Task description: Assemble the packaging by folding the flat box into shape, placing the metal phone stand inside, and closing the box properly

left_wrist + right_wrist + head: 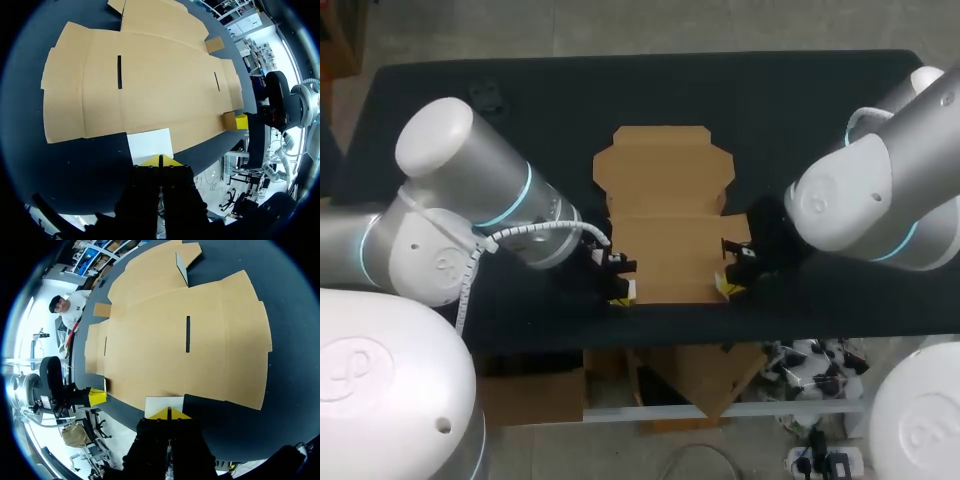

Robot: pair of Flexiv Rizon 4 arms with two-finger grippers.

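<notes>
Cardboard box [665, 215], unfolded, lay flat on the black table [440, 90], reaching from well beyond the table's middle to near its near edge, with its narrower tabbed panel toward the far edge.

At the left, the left arm [470, 190] came in low over the table's near-left part. The left gripper [620, 290] sat at the box's near-left corner, by the table's near edge. In the left wrist view its yellow tips were pressed together with only a thin line between them, and a pale flap [150, 143] of the box lay just ahead of them, touching the tips. I could not tell whether that flap was raised or flat. Beyond it the brown sheet spread out flat, with a dark slot [119, 71] cut near one side and a shorter slot [216, 81] near the other.

At the right, the right arm [880, 190] came in over the table's right edge. The right gripper [730, 283] sat at the box's near-right corner, level with the left one. In the right wrist view its tips were likewise together, touching the near edge of a second pale flap [161, 404]. Past the sheet's long slot [188, 333], a small side flap [181, 267] stood upright toward the far end of the box.
</notes>
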